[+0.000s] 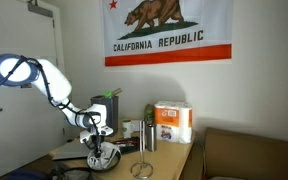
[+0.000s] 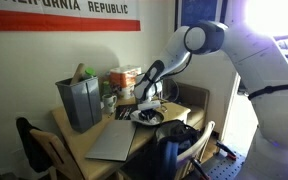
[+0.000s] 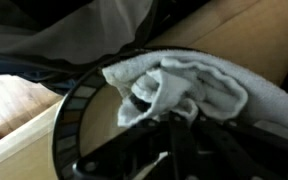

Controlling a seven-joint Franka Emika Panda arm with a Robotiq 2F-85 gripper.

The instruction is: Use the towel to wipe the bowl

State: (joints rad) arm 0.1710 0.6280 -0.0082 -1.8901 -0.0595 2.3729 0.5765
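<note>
My gripper (image 3: 169, 125) is shut tight on the towel (image 3: 199, 85). In the wrist view the towel is all bunched up inside the bowl (image 3: 72, 115). One side of it lies over the bowl's dark rim.

In an exterior view the bowl (image 1: 105, 157) sits on a wooden table (image 1: 174, 153), with my gripper right on top of it. A thin wire ring (image 1: 141, 168) lies near the bowl. A shiny metal cup (image 1: 149, 135) stands just beside the bowl. Past the bowl is a white paper-roll pack (image 1: 172, 122). Far behind the bowl, a big flag (image 1: 169, 30) hangs on the wall.
</note>
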